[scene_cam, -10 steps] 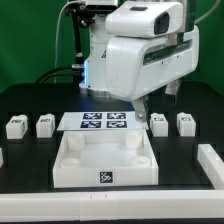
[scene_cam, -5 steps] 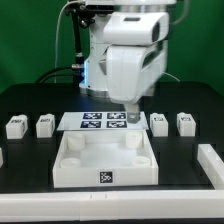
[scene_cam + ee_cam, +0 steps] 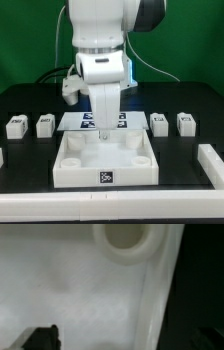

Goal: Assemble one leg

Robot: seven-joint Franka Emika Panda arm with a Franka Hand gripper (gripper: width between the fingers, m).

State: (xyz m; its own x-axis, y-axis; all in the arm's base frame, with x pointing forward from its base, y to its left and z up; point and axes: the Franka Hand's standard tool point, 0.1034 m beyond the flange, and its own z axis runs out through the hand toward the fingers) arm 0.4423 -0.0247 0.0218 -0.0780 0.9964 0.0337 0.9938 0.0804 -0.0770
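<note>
Four legs stand in a row on the black table: two at the exterior view's left (image 3: 16, 126) (image 3: 45, 125) and two at its right (image 3: 159, 123) (image 3: 186, 122). Each is a small white block with a tag. My gripper (image 3: 103, 127) hangs low over the back edge of the large white panel (image 3: 75, 165), away from every leg. In the wrist view one dark fingertip (image 3: 40, 338) shows far to one side over the panel's flat face, well away from a round socket (image 3: 125, 238). The panel's back edge lies between the jaws, and they stand apart.
The marker board (image 3: 121, 123) lies behind the panel, partly hidden by the arm. White raised bars sit at the table's right (image 3: 210, 165) and left (image 3: 2, 158) front. The wrist view shows the panel's edge against the black table (image 3: 200, 291).
The arm has swung from the exterior view's right toward the centre, and the gripper now hangs over the panel's back edge. The legs and panel have not moved.
</note>
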